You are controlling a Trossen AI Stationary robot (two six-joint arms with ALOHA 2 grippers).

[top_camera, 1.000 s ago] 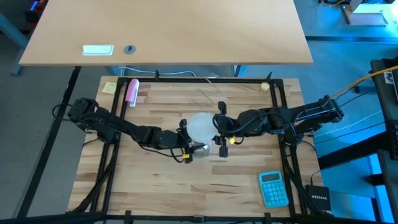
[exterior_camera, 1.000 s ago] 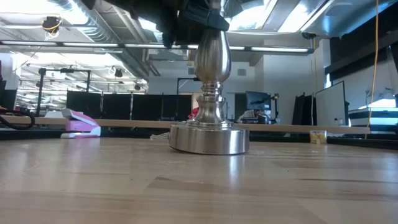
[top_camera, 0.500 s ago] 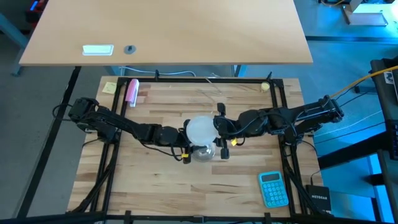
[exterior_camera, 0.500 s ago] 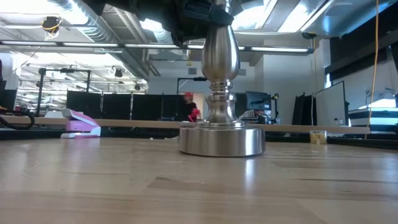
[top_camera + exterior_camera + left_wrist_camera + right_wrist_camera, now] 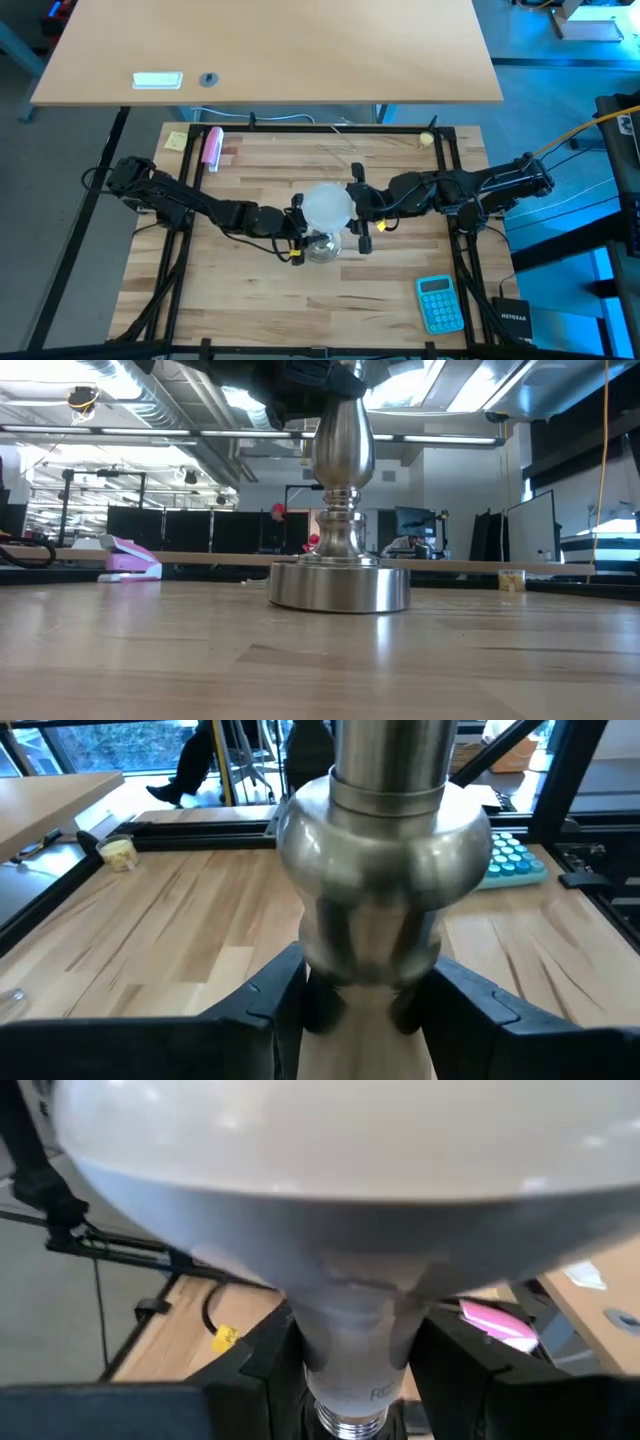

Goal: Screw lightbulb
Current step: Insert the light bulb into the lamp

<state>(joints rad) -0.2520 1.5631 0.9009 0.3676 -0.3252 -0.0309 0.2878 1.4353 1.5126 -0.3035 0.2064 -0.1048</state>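
Note:
The white frosted lightbulb stands globe up over the silver lamp stand, whose round foot rests flat on the wooden table. My left gripper comes from the table's left and is shut on the stand. My right gripper comes from the right and is shut on the bulb. The bulb's silvery screw base shows below my right fingers. Where it meets the socket is hidden. My left gripper pinches the lamp stand's narrow stem, just under its bulging body, between its two fingers. The fingers come level from the table's left. The stand is upright with its foot on the table. My right gripper pinches the lightbulb's tapering neck, just above the screw base, between its two fingers. The fingers come level from the table's right. The bulb is upright, globe up, above the stand.
A blue calculator lies at the near right. A pink stapler and a yellow note lie at the far left. A black metal frame borders the table. A light wooden desk stands behind.
The lamp stand has slid a little toward the table's right edge and then back left, staying upright with its foot on the table. My left gripper has closed on the stand, and my right gripper has kept its hold on the bulb.

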